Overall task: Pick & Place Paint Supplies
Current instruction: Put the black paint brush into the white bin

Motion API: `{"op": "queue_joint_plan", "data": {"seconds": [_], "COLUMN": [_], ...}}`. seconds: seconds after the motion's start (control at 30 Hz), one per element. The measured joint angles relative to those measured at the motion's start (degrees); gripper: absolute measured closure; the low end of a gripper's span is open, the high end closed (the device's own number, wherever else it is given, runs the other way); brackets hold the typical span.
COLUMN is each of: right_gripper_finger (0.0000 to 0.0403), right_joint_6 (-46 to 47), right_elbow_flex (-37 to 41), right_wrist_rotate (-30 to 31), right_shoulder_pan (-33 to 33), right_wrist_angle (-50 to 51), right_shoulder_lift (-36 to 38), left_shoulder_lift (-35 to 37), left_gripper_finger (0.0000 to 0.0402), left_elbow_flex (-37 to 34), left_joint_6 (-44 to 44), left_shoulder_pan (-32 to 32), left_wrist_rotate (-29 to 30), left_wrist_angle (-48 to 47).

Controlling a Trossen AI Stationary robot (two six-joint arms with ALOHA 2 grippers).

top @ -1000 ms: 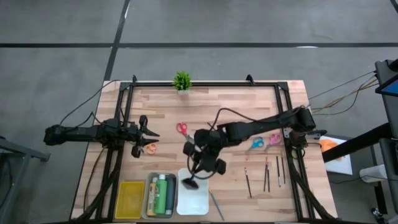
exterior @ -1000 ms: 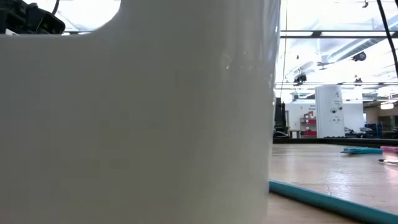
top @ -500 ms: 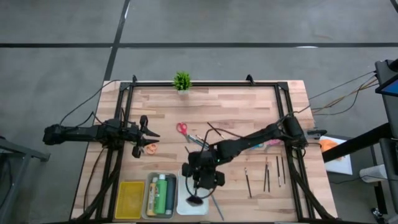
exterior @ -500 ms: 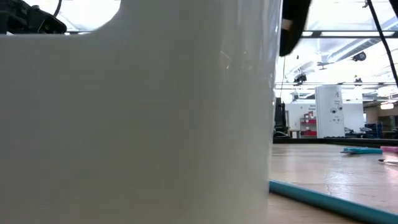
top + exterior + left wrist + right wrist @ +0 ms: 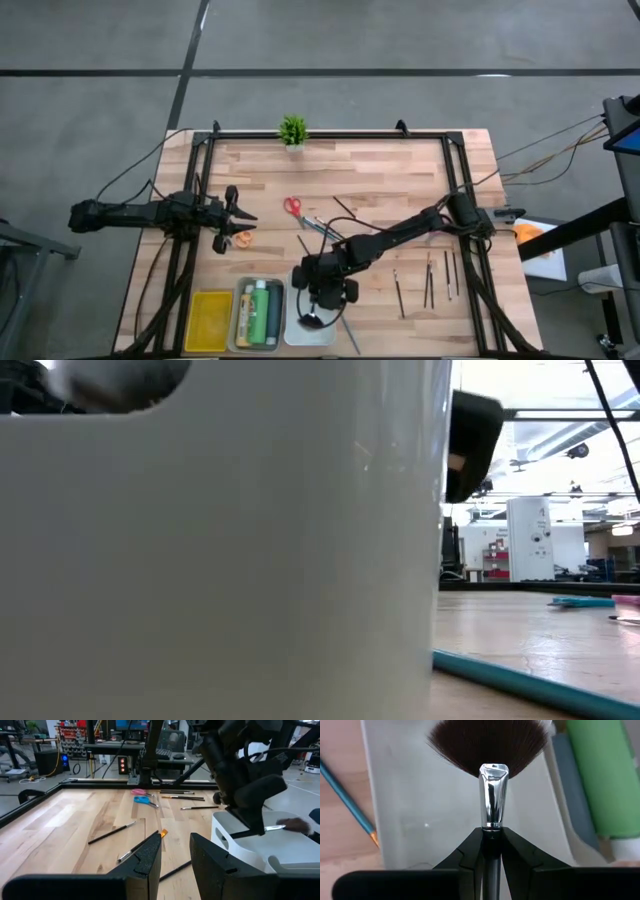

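Observation:
My right gripper (image 5: 322, 297) is shut on a fan brush (image 5: 493, 795) with dark bristles (image 5: 487, 742) and a shiny metal collar. It holds the brush over the white tray (image 5: 300, 330) at the table's near edge. The left wrist view shows the brush (image 5: 285, 826) just above that tray (image 5: 235, 837). My left gripper (image 5: 236, 215) waits open over the table's left side, nothing between its fingers (image 5: 150, 862). Orange scissors (image 5: 240, 238) lie flat beside it. My right gripper pinches the brush's dark handle (image 5: 491, 845) between its two fingers, just behind the metal collar. The fingers slant down toward the table's near edge, and the brush runs on along them, bristles foremost and lowest. Whether the bristles touch the tray, I cannot tell.
A grey tray (image 5: 240, 318) with yellow, green and dark blue bottles (image 5: 602, 775) and a yellow tray (image 5: 210, 320) stand left of the white one. A blue paintbrush (image 5: 347, 795) lies right of it. Red scissors (image 5: 293, 207), thin brushes (image 5: 430, 280) and a potted plant (image 5: 292, 130) lie farther off.
My right gripper has come down and toward the table's near edge with the fan brush, from over the bare wood to over the white tray, tipping more steeply downward. The brush stays in its hold.

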State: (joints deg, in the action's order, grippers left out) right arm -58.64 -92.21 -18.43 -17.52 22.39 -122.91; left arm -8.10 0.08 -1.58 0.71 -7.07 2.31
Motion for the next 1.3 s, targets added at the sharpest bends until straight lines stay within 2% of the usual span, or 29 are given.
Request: {"op": "queue_joint_plan", "data": {"seconds": [0.3, 0.6, 0.9, 1.2, 1.3], "right_gripper_finger": [0.0344, 0.0269, 0.0264, 0.0264, 0.0264], "right_joint_6": [-1.7, 1.4, 2.5, 24.2, 29.5], "right_elbow_flex": [0.1, 0.1, 0.0, -4.3, -6.7], "right_wrist_rotate": [0.6, 0.6, 0.6, 0.3, -2.1], "right_shoulder_pan": [0.0, 0.1, 0.1, 2.9, 4.8], "right_wrist_angle": [1.2, 1.1, 1.0, -0.5, -0.3], "right_shoulder_lift": [0.0, 0.0, 0.6, 2.1, 2.2], "left_shoulder_lift": [0.0, 0.0, 0.0, 0.0, 0.0], "left_gripper_finger": [0.0297, 0.0297, 0.0297, 0.0297, 0.0297], "left_elbow_flex": [0.0, 0.0, 0.0, 0.0, 0.0], "left_joint_6": [0.0, 0.0, 0.0, 0.0, 0.0], "left_shoulder_pan": [0.0, 0.0, 0.0, 0.0, 0.0], "left_wrist_rotate": [0.0, 0.0, 0.0, 0.0, 0.0], "left_wrist_angle": [0.0, 0.0, 0.0, 0.0, 0.0]}}
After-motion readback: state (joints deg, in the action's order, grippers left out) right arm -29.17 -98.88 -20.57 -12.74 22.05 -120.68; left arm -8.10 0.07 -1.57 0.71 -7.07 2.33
